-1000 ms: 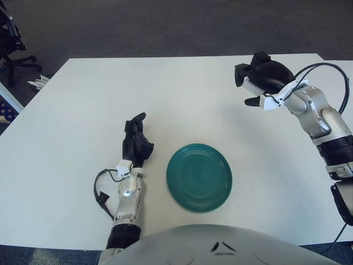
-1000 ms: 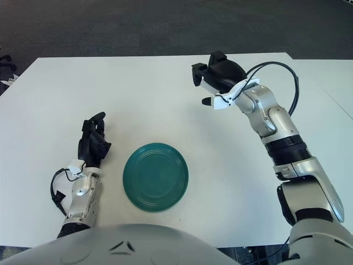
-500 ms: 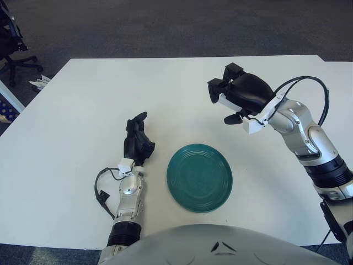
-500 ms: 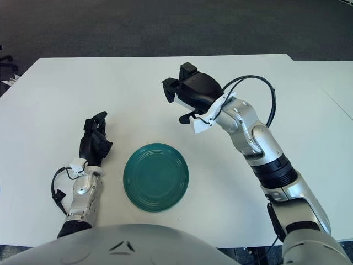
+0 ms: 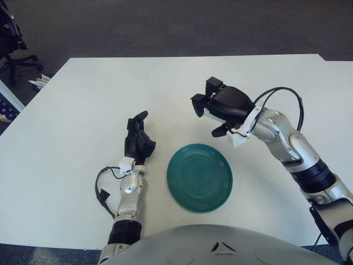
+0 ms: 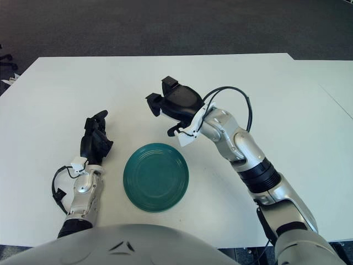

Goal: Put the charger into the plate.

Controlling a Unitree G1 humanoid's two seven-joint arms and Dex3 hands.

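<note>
My right hand [image 5: 223,106] has swung in from the far right and now hovers just beyond the green plate [image 5: 199,177], fingers clenched on what I take for the charger. It looks nearly ready to release. My left hand [image 5: 138,141] shows left of the plate, fingers loosely curled, holding nothing.

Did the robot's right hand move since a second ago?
Yes. The right hand has swung leftward from the table's far right side, toward the green plate, and now shows just beyond its far rim. The plate stayed put.
</note>
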